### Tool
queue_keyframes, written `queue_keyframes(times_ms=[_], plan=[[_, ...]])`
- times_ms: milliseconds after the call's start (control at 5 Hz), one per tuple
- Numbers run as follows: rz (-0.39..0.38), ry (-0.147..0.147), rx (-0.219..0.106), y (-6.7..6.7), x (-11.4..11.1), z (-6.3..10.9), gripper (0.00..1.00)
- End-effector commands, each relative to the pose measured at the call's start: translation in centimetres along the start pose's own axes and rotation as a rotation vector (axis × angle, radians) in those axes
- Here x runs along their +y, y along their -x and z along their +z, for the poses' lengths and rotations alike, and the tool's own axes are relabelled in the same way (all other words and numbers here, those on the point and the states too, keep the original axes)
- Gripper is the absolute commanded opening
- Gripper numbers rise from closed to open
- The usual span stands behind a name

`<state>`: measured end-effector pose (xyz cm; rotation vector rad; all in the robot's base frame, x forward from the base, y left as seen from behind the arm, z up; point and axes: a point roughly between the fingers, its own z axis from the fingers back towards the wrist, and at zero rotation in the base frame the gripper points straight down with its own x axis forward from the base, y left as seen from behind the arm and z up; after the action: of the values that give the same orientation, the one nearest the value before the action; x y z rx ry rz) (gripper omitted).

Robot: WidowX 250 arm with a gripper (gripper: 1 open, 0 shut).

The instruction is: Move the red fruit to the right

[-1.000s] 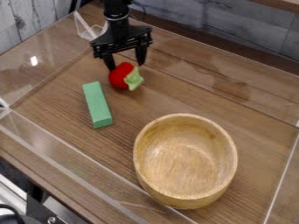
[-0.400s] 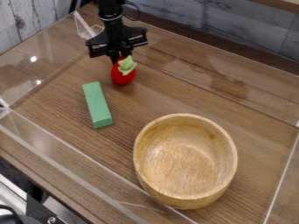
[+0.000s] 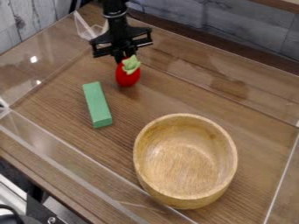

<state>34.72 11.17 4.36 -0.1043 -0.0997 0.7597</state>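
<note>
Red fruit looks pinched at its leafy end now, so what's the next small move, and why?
Probably lift slightly, then carry it right. The gripper is shut on the green cap of the red fruit, which still seems to sit on the table. The green block and wooden bowl lie nearer the camera, off that path.

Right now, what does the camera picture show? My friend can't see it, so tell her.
A black gripper points down and is shut on the leafy top of a small red fruit standing on a wooden table. A green block lies to the fruit's left, and an empty wooden bowl sits nearer the camera.
</note>
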Motion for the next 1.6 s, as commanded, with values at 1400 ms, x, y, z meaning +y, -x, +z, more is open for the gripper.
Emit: queue_keyframes(times_ms=[1400], plan=[[-0.05, 0.017, -0.041, -1.7, -2.8, 4.9, 0.0]])
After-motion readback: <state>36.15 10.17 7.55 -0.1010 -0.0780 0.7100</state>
